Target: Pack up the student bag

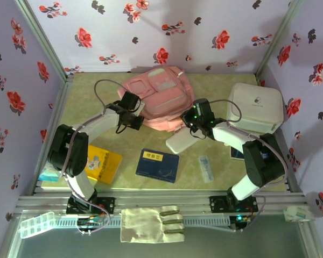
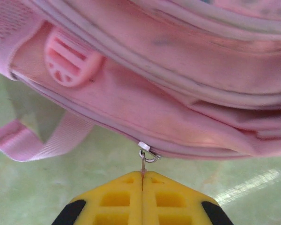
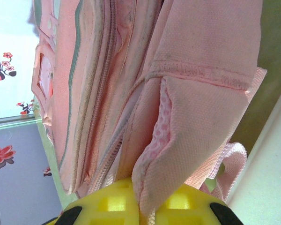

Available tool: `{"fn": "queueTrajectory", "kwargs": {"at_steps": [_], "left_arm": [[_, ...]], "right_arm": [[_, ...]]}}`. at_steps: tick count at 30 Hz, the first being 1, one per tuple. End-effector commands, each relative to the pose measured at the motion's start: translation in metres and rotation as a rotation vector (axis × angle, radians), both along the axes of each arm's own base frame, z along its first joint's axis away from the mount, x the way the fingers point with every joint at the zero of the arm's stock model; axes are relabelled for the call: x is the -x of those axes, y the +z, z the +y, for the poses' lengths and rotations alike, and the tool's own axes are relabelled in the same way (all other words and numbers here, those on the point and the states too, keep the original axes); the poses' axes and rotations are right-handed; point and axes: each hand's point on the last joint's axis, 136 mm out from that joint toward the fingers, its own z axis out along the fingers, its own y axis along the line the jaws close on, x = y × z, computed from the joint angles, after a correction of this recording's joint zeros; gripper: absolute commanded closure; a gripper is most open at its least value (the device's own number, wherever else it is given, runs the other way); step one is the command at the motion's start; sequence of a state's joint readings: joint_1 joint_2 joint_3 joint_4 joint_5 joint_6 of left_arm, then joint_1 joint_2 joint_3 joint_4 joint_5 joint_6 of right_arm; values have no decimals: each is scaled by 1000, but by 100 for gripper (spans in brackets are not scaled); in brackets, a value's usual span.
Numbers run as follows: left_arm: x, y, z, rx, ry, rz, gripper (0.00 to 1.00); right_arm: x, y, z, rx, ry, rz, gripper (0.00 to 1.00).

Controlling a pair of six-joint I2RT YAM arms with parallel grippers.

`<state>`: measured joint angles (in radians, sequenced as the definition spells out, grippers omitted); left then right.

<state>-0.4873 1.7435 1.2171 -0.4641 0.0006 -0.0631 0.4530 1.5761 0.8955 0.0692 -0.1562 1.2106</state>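
The large soft pink fabric student bag [image 1: 159,97] lies at the back middle of the pale green counter [image 1: 151,144]. The left tool [image 2: 142,177] is closed on its small metal zipper pull [image 2: 147,154]. The right tool [image 3: 147,208] is clamped tight on a fold of its fabric.

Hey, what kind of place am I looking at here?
Probably a staged robot test booth, not a real room: flower-printed wall panels on a silver metal frame close in a small pale green tabletop, with two black-and-white robot arms bolted to its near edge.
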Motion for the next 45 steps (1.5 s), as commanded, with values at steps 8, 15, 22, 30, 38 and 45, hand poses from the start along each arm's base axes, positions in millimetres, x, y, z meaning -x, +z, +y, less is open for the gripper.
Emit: {"fn": "queueTrajectory", "kwargs": {"at_steps": [8,15,22,30,38,45], "left_arm": [[-64,7,71,-53,290,-88,100],[-89,-2,89,-33,420,-67,100],[-98,9,91,8,485,-62,87],[-56,55,126,128,725,-71,52],[18,55,161,200,870,-85,16],[69,13,186,230,1072,-34,0]], "right_arm": [[-21,35,-3,-12,-11,-127,100],[-15,32,35,-34,70,-118,100],[-10,27,74,-44,116,-112,89],[3,50,53,191,168,-191,40],[7,74,17,472,206,-286,21],[-5,87,10,611,221,-377,1]]}}
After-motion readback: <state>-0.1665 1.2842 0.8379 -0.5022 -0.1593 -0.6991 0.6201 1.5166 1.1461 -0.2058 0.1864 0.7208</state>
